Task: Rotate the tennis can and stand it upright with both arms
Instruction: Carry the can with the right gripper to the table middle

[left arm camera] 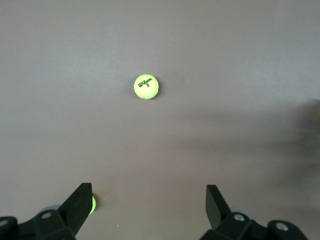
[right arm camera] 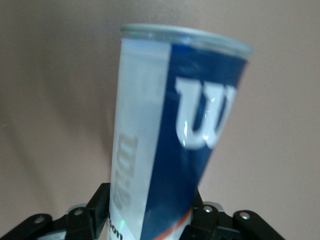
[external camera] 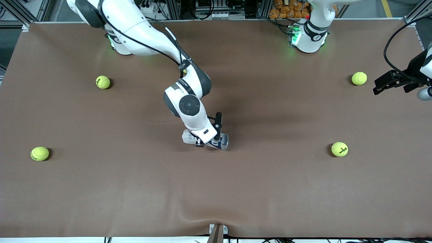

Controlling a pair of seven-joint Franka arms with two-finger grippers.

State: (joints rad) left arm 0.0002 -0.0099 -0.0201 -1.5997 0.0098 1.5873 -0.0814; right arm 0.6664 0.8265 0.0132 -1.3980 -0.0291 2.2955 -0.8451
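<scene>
The tennis can (external camera: 221, 141) is a clear tube with a white and navy "W" label. It is on its side at the middle of the table, its metallic rim end toward the left arm's end. My right gripper (external camera: 210, 139) is opening across its body from above; in the right wrist view the can (right arm camera: 170, 145) fills the space between the fingers (right arm camera: 97, 202). I cannot tell whether the can touches the table. My left gripper (external camera: 378, 85) is open and empty and waits over the table's edge at the left arm's end; in its wrist view the gripper (left arm camera: 147, 201) holds nothing.
Five yellow-green tennis balls lie apart on the brown table (external camera: 270, 189): two toward the right arm's end (external camera: 103, 82) (external camera: 39, 153), two toward the left arm's end (external camera: 359, 78) (external camera: 339, 149) and one mostly hidden behind the right arm. The left wrist view shows one ball (left arm camera: 146, 87) and part of another (left arm camera: 92, 204).
</scene>
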